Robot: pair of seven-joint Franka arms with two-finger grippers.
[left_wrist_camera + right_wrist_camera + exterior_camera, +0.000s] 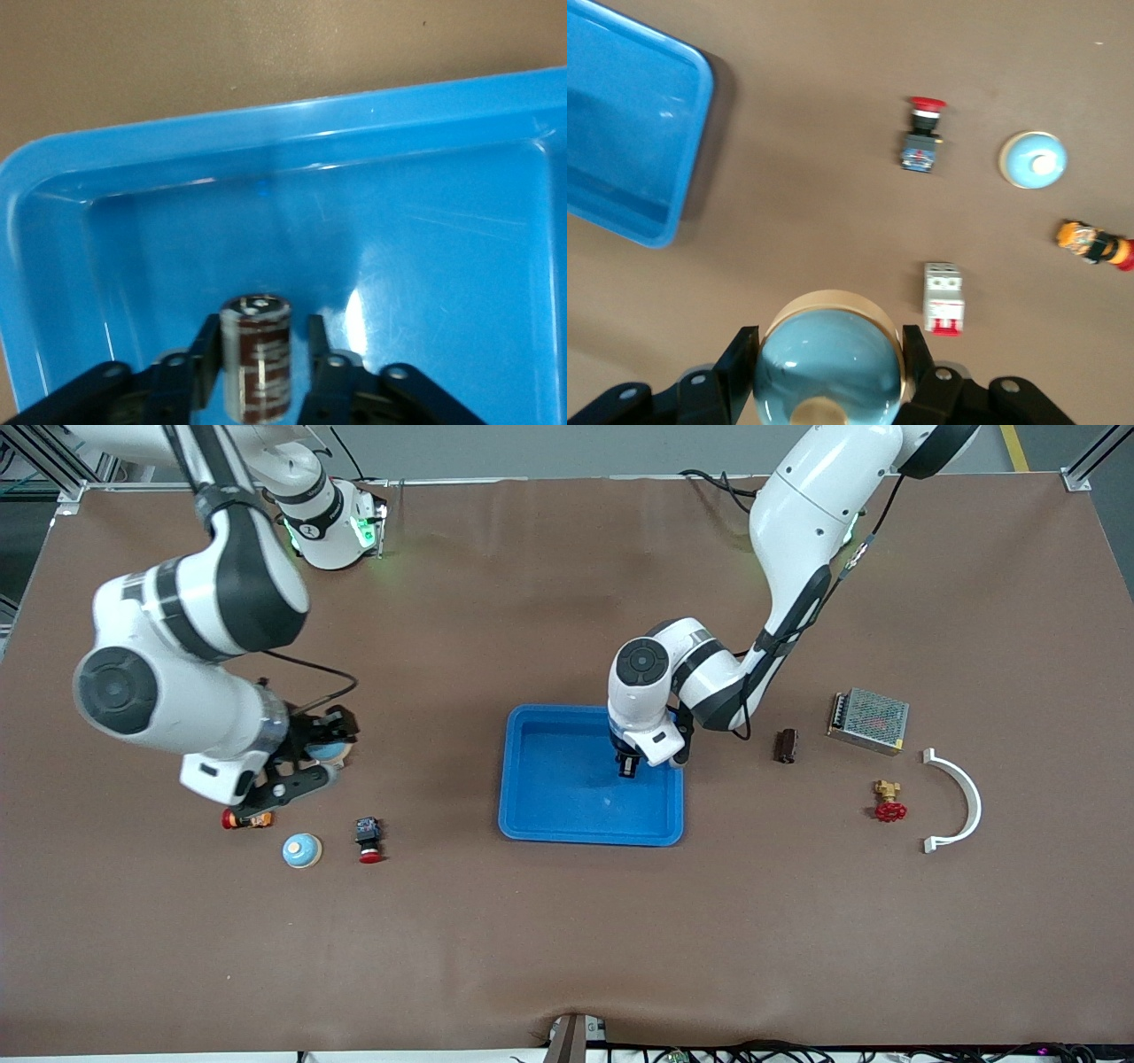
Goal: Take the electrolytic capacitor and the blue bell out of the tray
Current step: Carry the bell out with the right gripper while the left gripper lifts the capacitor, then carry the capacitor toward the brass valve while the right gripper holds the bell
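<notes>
Left gripper [257, 372] hung over blue tray [532, 815], fingers closing on brown capacitor [257, 367] — standing upright on tray floor. Right gripper [828, 372] was up over table toward right arm's end, fingers clamped around blue bell [830, 367]. On table below it: second blue bell [302, 850], red push button [368, 840], white circuit breaker [943, 298] — all apart from tray.

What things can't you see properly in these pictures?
- Front view: the brown cylindrical capacitor is hidden under the left gripper in the blue plastic tray.
- Front view: the right gripper hides most of its light-blue domed bell.
- Front view: the white circuit breaker hides under the right arm.
</notes>
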